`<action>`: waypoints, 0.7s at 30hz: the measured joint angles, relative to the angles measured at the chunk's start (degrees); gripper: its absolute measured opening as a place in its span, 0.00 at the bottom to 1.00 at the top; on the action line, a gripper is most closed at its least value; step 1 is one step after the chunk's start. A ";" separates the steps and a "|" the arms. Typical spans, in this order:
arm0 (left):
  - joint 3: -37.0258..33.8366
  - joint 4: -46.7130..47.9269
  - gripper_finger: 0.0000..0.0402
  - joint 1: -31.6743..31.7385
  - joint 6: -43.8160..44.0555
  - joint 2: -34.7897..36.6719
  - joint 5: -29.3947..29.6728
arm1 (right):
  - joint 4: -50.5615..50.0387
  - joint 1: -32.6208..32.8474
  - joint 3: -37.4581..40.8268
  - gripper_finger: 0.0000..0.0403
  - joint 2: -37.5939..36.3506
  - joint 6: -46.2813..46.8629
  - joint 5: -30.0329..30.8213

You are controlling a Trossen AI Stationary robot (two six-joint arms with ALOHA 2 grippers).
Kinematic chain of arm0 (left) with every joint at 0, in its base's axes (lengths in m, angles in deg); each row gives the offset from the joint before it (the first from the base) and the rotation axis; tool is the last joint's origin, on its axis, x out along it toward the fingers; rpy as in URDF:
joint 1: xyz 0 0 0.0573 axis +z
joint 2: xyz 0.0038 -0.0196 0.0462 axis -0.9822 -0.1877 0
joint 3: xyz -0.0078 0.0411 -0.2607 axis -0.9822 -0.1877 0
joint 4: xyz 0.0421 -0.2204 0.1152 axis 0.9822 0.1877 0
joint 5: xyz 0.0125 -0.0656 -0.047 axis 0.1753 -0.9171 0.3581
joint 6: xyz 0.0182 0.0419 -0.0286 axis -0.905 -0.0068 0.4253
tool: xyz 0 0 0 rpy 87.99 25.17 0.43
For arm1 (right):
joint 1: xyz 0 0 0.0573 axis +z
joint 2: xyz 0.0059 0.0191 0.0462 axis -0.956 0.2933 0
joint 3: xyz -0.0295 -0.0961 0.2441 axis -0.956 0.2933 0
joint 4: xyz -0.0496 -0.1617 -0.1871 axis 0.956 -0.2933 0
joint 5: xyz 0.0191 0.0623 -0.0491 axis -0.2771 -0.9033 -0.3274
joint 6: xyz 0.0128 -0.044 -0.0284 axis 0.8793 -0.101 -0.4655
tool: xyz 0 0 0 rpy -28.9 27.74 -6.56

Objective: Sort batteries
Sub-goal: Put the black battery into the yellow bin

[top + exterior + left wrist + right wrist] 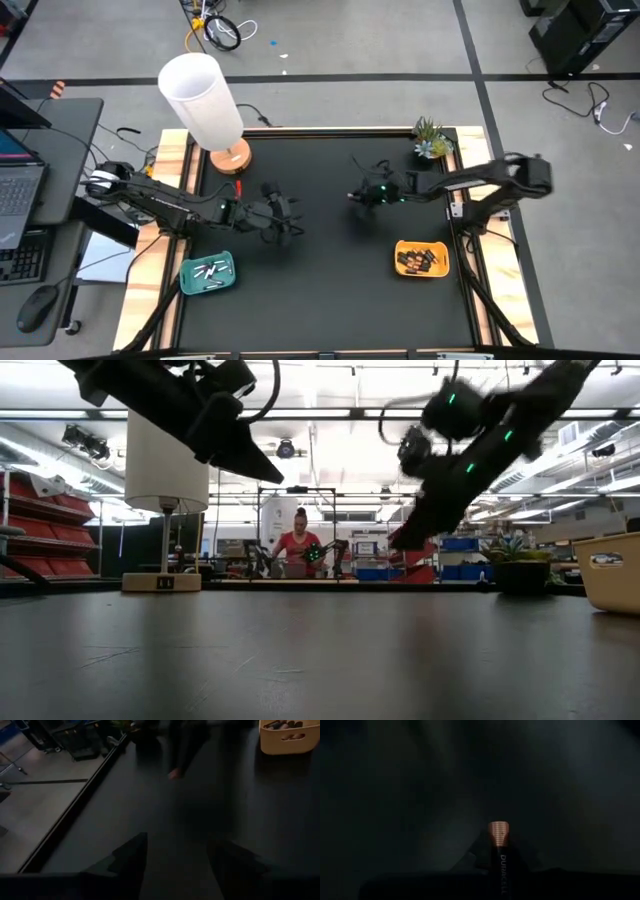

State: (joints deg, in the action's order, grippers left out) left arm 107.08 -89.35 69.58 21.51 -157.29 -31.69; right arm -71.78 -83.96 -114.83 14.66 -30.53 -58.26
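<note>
Sorting is evident in the high view: pale batteries (210, 270) lie in the teal tray (188, 283) at lower left, dark ones in the yellow tray (440, 265) at lower right. Right hand (358, 196), raised mid-frame, grips one battery (499, 851), black with a copper end, presumably bound for the yellow tray; left hand (292, 226), left of centre, stands open and empty.

battery (499, 851) reads DURACELL (copper end up)
</note>
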 joint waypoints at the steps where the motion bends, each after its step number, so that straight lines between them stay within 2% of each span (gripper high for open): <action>1: -0.20 -0.19 0.54 -0.02 0.00 0.01 0.04 | -3.83 1.40 -0.29 0.07 -2.54 0.56 0.05; 8: -2.31 -3.57 0.54 0.31 -0.29 0.02 0.26 | -27.99 15.41 -4.20 0.07 -20.40 11.79 8.67; 12: -2.47 -6.20 0.54 0.70 -1.79 0.00 0.73 | -35.24 24.20 -6.60 0.07 -27.48 20.94 14.07; 15: -2.47 -8.61 0.54 0.92 -3.82 0.00 1.09 | -42.11 29.71 -7.62 0.07 -30.05 28.68 17.45; 21: -2.44 -10.73 0.54 1.58 -6.36 0.00 1.22 | -59.27 37.93 -8.41 0.07 -29.76 48.61 17.80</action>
State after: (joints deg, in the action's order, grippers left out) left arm 104.64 -100.08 71.15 15.15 -157.29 -30.47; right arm -131.05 -46.04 -123.24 -15.10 18.08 -40.46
